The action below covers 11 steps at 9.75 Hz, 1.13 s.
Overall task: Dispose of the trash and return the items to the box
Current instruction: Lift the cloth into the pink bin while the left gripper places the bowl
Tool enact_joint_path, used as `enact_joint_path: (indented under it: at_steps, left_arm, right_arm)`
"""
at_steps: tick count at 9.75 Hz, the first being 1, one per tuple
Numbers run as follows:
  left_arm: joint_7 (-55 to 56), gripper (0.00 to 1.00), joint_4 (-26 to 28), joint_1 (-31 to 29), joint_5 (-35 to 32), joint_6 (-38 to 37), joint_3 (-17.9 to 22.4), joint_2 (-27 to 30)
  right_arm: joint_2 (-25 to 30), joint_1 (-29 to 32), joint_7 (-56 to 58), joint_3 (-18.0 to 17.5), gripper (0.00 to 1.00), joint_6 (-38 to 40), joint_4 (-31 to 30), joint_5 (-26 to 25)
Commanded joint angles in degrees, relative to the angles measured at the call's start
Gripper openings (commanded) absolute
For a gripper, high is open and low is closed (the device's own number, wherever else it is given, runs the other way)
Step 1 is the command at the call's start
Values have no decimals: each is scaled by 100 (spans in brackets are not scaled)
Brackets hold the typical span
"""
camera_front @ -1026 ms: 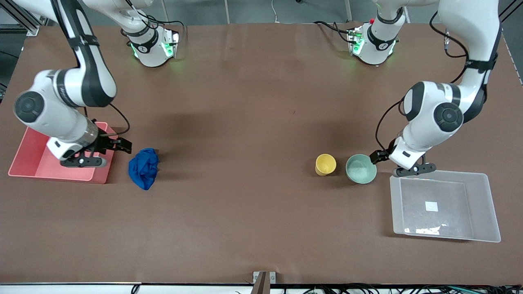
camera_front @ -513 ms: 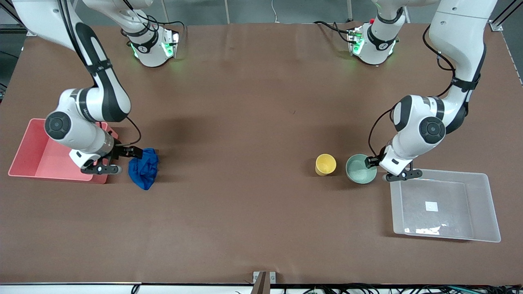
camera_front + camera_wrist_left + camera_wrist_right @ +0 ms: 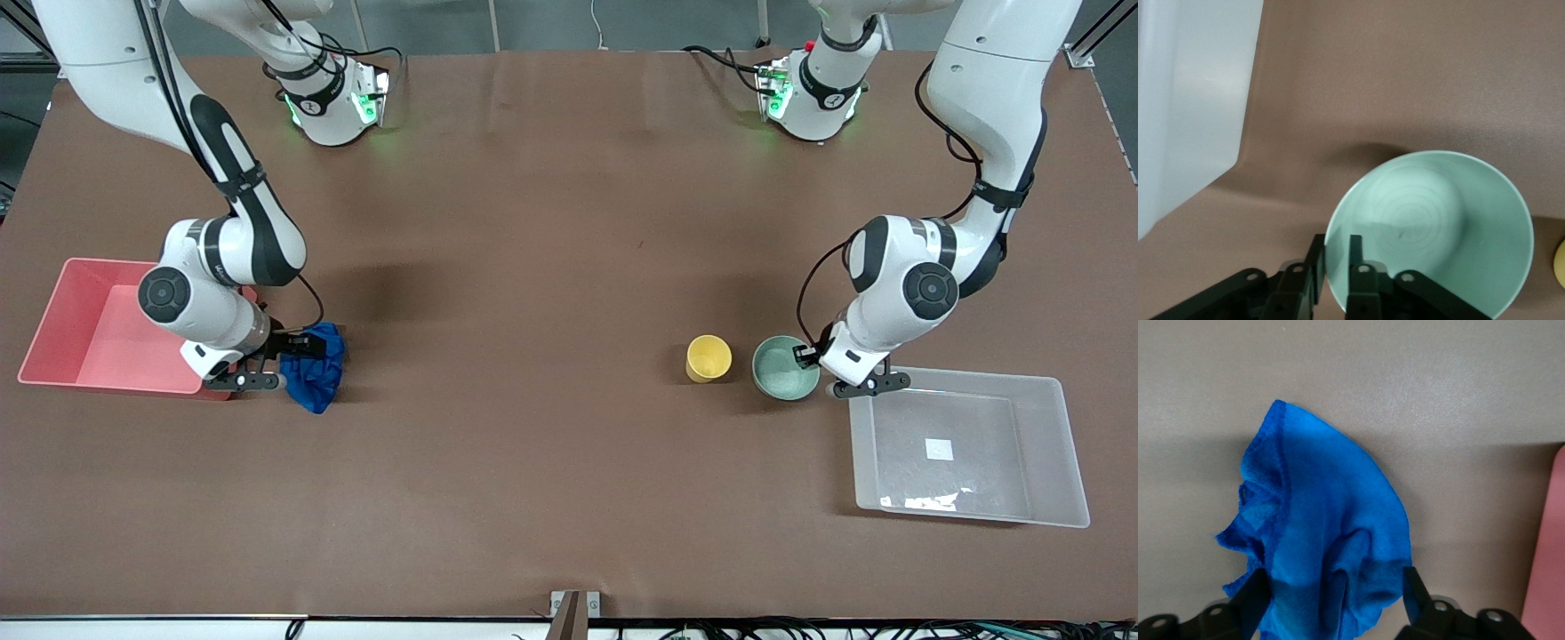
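The trash, a crumpled deep blue cloth (image 3: 320, 369), lies on the table beside the pink tub. My right gripper (image 3: 298, 356) is low at the cloth's tub-side end. It is open, with a finger on each side of the cloth (image 3: 1325, 513). The mint-green bowl (image 3: 782, 369) stands next to the yellow cup (image 3: 709, 357). My left gripper (image 3: 807, 356) is at the bowl's rim and closing on it, with one finger inside the bowl (image 3: 1438, 220) and one outside. The clear box (image 3: 1067, 453) stands empty beside the bowl.
The pink tub (image 3: 53, 311) stands at the right arm's end of the table; its edge shows in the right wrist view (image 3: 1548, 553). The box's wall (image 3: 1185, 100) and a sliver of the cup (image 3: 1561, 263) show in the left wrist view.
My right gripper has moved from over the pink tub's edge to the cloth. My left gripper has come down to the bowl's rim. The objects have not moved.
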State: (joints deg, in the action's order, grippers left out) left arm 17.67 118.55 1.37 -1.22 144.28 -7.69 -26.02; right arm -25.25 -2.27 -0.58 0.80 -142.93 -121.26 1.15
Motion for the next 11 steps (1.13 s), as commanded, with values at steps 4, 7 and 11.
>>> enact_joint_path:
  at_steps: [4, 7, 11]
  left_arm:
    - [131, 0, -409, -67, -63, -440, 13, 403]
    - [-61, 0, -1726, -206, -228, -1795, 57, 388]
    - [-1771, 0, -3141, -1058, -774, -1824, 57, -752]
  right_arm:
    - [46, -37, -57, -18, 8, 264, -12, 25]
    - [659, -37, -66, -18, 5, 1290, 181, 25]
    - [1696, 287, 14, 26, 4, 2715, 708, -10]
